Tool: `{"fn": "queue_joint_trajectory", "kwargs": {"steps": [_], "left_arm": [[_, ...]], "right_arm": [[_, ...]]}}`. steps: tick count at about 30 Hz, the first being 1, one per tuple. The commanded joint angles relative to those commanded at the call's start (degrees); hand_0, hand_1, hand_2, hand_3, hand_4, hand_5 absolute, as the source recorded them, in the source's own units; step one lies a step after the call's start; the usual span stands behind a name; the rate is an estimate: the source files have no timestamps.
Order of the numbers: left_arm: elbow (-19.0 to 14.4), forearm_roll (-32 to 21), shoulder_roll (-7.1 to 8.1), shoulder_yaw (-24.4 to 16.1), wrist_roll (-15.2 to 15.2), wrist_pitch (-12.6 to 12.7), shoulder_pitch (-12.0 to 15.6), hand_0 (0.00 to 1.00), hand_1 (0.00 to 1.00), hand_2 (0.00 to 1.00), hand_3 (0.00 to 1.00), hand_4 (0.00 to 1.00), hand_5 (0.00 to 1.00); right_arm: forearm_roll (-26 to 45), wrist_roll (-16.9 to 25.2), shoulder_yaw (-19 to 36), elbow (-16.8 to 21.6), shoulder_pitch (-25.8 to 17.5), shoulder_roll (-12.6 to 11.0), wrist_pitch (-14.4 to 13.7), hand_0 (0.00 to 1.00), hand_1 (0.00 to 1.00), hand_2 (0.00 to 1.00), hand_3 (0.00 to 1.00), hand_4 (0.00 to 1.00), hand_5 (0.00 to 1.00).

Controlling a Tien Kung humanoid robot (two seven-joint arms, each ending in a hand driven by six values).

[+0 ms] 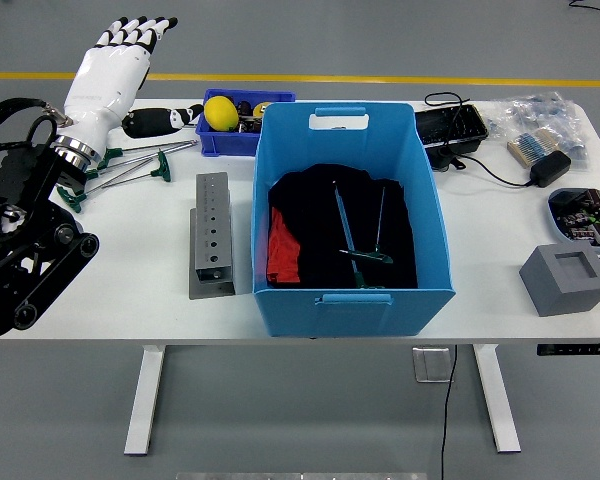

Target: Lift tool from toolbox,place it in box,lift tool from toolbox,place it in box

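Fingers are spreading wide on the left hand, which is hovering empty above the table's far left corner, palm turned outward and thumb pointing right toward the small blue bin. Just below and to the right of that hand, green-handled T wrenches are lying loose on the white surface, some partly hidden behind the wrist. Nearer than the hand and to its right, the grey metal toolbox is standing as a drilled block, apart from the wrenches and just beside the left wall of the big blue box. Two thin tools with green handles are lying inside that box on dark cloth, well to the right of the hand. Bare tabletop is showing between the hand and the toolbox, and along the near edge on the hand's side. Far to the right of the hand, a grey foam block is sitting close to the table's right edge, with cables and packets beyond it.
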Motion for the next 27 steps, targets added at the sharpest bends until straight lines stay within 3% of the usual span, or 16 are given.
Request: {"fn": "queue_joint_trajectory", "kwargs": {"steps": [4, 5, 7, 9, 10, 15, 19, 22, 27], "left_arm": [[-0.38, -0.08, -3.11, -3.88, 1.35, 4.57, 3.36, 0.894, 0.998, 0.998, 0.994, 0.817, 0.178], [-0.50, -0.38, -3.90, -4.72, 1.24, 5.67, 3.96, 0.826, 0.950, 0.998, 0.949, 0.482, 0.025], [-1.02, -1.60, -5.48, -6.42, 0.22, 7.39, 5.18, 0.826, 0.950, 0.998, 0.949, 0.482, 0.025], [-1.76, -4.26, -6.93, -7.92, -1.70, 8.91, 6.32, 0.826, 0.950, 0.998, 0.949, 0.482, 0.025], [-2.18, -6.86, -7.61, -8.47, -3.24, 9.65, 6.94, 0.689, 0.907, 0.984, 0.908, 0.327, 0.002], [-2.66, -18.52, -9.02, -8.15, -11.52, 11.80, 9.57, 0.689, 0.907, 0.984, 0.908, 0.327, 0.002], [-3.78, -28.05, -9.68, -8.63, -17.81, 10.30, 11.57, 0.665, 0.885, 0.964, 0.884, 0.298, 0.002], [-5.23, -35.13, -10.36, -9.01, -21.44, 6.94, 13.11, 0.665, 0.885, 0.964, 0.884, 0.298, 0.002], [-6.52, -47.42, -10.92, -8.80, -23.77, 0.81, 14.32, 0.661, 0.871, 0.950, 0.859, 0.302, 0.002]], "right_arm": [[-2.41, -0.40, 2.99, 0.00, -0.29, 0.41, -0.41, 0.557, 0.644, 0.767, 0.641, 0.790, 0.745], [-2.93, -0.50, 3.58, 0.00, -0.33, 0.51, -0.50, 0.580, 0.644, 0.766, 0.639, 0.788, 0.747], [-3.18, -0.55, 3.94, 0.00, -0.43, 0.70, -0.70, 0.580, 0.644, 0.766, 0.639, 0.788, 0.747], [-1.97, -0.30, 3.13, 0.00, -0.59, 0.81, -0.87, 0.580, 0.644, 0.766, 0.639, 0.788, 0.747], [-1.52, -0.21, 3.02, 0.00, -0.65, 0.82, -0.91, 0.596, 0.656, 0.764, 0.638, 0.786, 0.748], [-1.39, -0.18, 3.54, 0.00, -0.81, 0.96, -1.08, 0.596, 0.656, 0.764, 0.638, 0.786, 0.748], [-1.81, -0.22, 4.16, 0.00, -0.96, 1.07, -1.15, 0.602, 0.660, 0.762, 0.637, 0.785, 0.749], [-2.95, -0.43, 5.29, 0.00, -1.11, 1.15, -1.10, 0.602, 0.660, 0.762, 0.637, 0.785, 0.749], [-4.73, -0.76, 6.85, 0.00, -1.23, 1.22, -0.99, 0.602, 0.658, 0.763, 0.638, 0.785, 0.750]]}}
